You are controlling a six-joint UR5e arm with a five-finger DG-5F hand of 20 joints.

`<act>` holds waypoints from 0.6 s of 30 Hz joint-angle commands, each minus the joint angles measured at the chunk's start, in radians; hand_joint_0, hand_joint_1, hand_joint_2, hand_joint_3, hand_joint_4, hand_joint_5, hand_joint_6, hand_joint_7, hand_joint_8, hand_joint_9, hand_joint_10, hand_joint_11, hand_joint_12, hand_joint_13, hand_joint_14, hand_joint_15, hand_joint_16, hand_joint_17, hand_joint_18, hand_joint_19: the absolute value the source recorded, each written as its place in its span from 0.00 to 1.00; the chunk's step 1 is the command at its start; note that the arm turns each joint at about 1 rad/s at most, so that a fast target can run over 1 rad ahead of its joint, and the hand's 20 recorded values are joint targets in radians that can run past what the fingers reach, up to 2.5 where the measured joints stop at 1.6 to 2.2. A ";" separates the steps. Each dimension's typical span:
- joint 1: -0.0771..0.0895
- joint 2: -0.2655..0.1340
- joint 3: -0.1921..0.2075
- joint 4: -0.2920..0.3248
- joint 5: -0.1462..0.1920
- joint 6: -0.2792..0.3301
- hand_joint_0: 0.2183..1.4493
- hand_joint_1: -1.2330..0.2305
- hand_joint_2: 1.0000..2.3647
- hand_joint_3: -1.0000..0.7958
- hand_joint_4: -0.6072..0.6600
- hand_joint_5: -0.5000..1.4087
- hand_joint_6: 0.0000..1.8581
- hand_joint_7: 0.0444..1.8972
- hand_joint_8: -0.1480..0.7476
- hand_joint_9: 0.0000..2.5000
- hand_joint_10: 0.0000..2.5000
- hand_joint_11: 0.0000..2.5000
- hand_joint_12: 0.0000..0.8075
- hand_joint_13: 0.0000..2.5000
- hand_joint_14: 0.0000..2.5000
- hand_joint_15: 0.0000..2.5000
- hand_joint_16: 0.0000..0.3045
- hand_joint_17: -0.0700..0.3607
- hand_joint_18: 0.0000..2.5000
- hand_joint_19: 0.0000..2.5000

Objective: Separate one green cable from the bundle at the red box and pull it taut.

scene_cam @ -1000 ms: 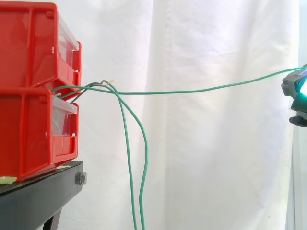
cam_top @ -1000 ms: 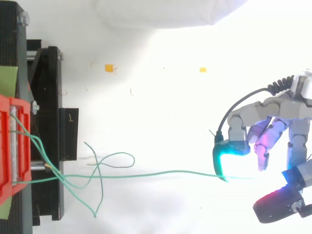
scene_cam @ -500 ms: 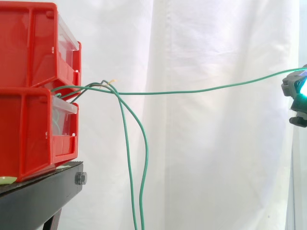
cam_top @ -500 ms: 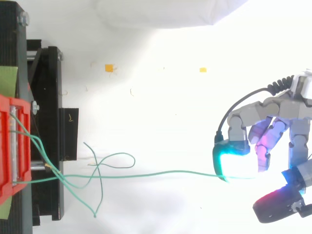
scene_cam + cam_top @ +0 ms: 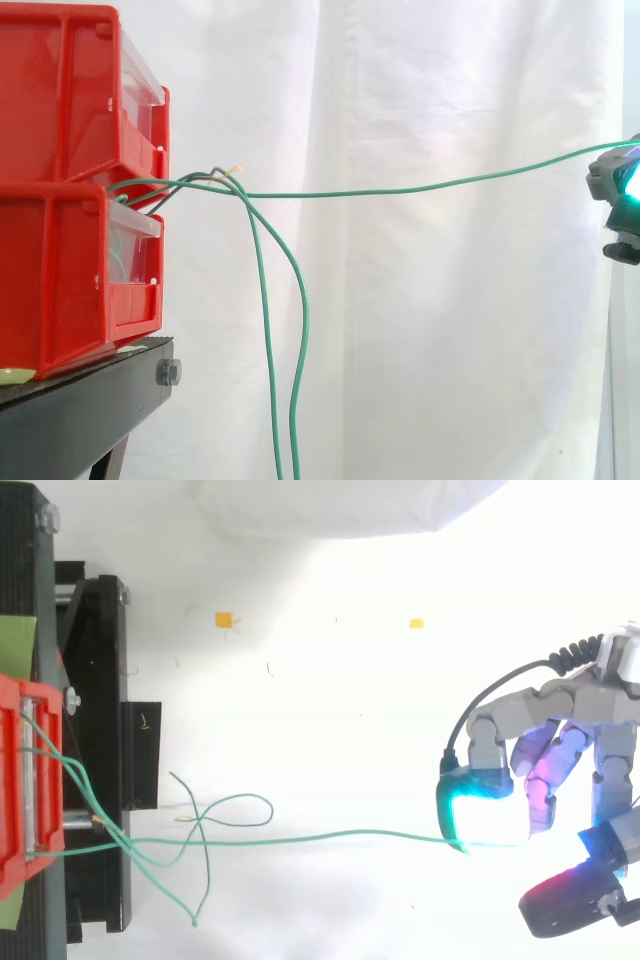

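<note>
Two red bins (image 5: 70, 190) are stacked on a black stand (image 5: 90, 410) at the left. A bundle of green cables (image 5: 170, 186) comes out between them. One green cable (image 5: 420, 185) runs nearly straight from the bundle to the hand (image 5: 560, 740) at the right edge, rising slightly toward it. In the top view this cable (image 5: 320, 837) ends under the cyan-glowing fingertip (image 5: 480, 815), pinched against the thumb (image 5: 570, 905). The other green cables (image 5: 290, 330) hang down loose from the bundle.
A white curtain hangs behind the work. On the floor in the top view lie the looped ends of the loose cables (image 5: 225, 815) and two small orange scraps (image 5: 223, 620). The black stand's foot (image 5: 100, 750) juts out beside the bins.
</note>
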 commanded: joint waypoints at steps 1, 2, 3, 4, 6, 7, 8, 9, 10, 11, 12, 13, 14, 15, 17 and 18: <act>0.000 -0.001 0.000 0.000 -0.001 0.000 0.44 0.27 0.01 0.49 0.41 0.34 0.27 0.67 0.39 0.71 0.00 0.04 0.50 0.48 0.01 0.20 0.14 0.38 0.34 0.26; 0.000 0.000 0.000 0.000 0.000 0.000 0.44 0.27 0.01 0.49 0.41 0.34 0.27 0.67 0.39 0.71 0.00 0.04 0.50 0.47 0.01 0.20 0.13 0.38 0.34 0.26; 0.000 -0.001 0.000 0.000 -0.001 0.000 0.44 0.27 0.01 0.49 0.41 0.34 0.27 0.67 0.39 0.71 0.00 0.04 0.50 0.47 0.01 0.20 0.14 0.38 0.34 0.26; 0.000 -0.001 0.000 0.000 0.000 0.000 0.44 0.27 0.01 0.49 0.41 0.34 0.27 0.67 0.39 0.71 0.00 0.04 0.50 0.47 0.01 0.20 0.14 0.38 0.34 0.26; 0.000 0.000 0.000 0.000 0.000 0.000 0.44 0.27 0.01 0.49 0.40 0.34 0.27 0.67 0.39 0.71 0.00 0.05 0.50 0.47 0.01 0.20 0.13 0.38 0.34 0.26; 0.000 0.000 0.000 0.000 0.000 0.000 0.44 0.27 0.01 0.49 0.41 0.34 0.27 0.67 0.39 0.71 0.00 0.04 0.50 0.47 0.01 0.20 0.13 0.38 0.34 0.26; 0.000 0.000 0.000 0.000 0.000 0.000 0.44 0.27 0.01 0.49 0.41 0.34 0.27 0.67 0.39 0.71 0.00 0.04 0.50 0.47 0.01 0.20 0.13 0.38 0.34 0.26; 0.000 0.000 0.000 0.000 0.000 0.000 0.44 0.27 0.01 0.49 0.41 0.34 0.27 0.67 0.39 0.71 0.00 0.04 0.50 0.47 0.01 0.21 0.13 0.38 0.34 0.26; 0.000 0.000 0.000 0.000 0.000 0.000 0.44 0.27 0.01 0.49 0.41 0.34 0.27 0.67 0.38 0.71 0.00 0.04 0.50 0.47 0.01 0.20 0.13 0.38 0.34 0.26; 0.000 -0.001 0.000 0.000 0.000 0.000 0.44 0.27 0.01 0.49 0.41 0.34 0.27 0.67 0.38 0.71 0.00 0.04 0.50 0.47 0.01 0.20 0.13 0.38 0.34 0.26; 0.000 0.000 0.000 0.000 0.000 0.000 0.44 0.27 0.01 0.49 0.41 0.34 0.27 0.67 0.38 0.71 0.00 0.04 0.50 0.47 0.01 0.20 0.13 0.38 0.34 0.27; 0.000 -0.001 0.000 0.000 0.000 0.000 0.44 0.27 0.01 0.49 0.41 0.34 0.27 0.67 0.38 0.71 0.00 0.04 0.50 0.47 0.01 0.20 0.13 0.38 0.34 0.26; 0.000 0.000 0.000 0.000 0.000 0.000 0.44 0.27 0.01 0.49 0.41 0.34 0.27 0.67 0.38 0.71 0.00 0.04 0.50 0.47 0.01 0.20 0.13 0.37 0.34 0.26; 0.000 0.000 0.000 0.000 0.000 0.000 0.44 0.27 0.01 0.49 0.41 0.34 0.27 0.67 0.38 0.71 0.00 0.04 0.50 0.47 0.01 0.20 0.13 0.37 0.34 0.26; 0.000 0.000 0.000 0.000 0.000 0.000 0.44 0.27 0.01 0.49 0.41 0.34 0.27 0.67 0.38 0.71 0.00 0.05 0.50 0.47 0.01 0.21 0.13 0.37 0.34 0.26; 0.000 -0.001 0.000 0.000 0.000 0.000 0.44 0.27 0.01 0.49 0.41 0.34 0.27 0.67 0.38 0.71 0.00 0.04 0.50 0.47 0.01 0.20 0.13 0.38 0.34 0.26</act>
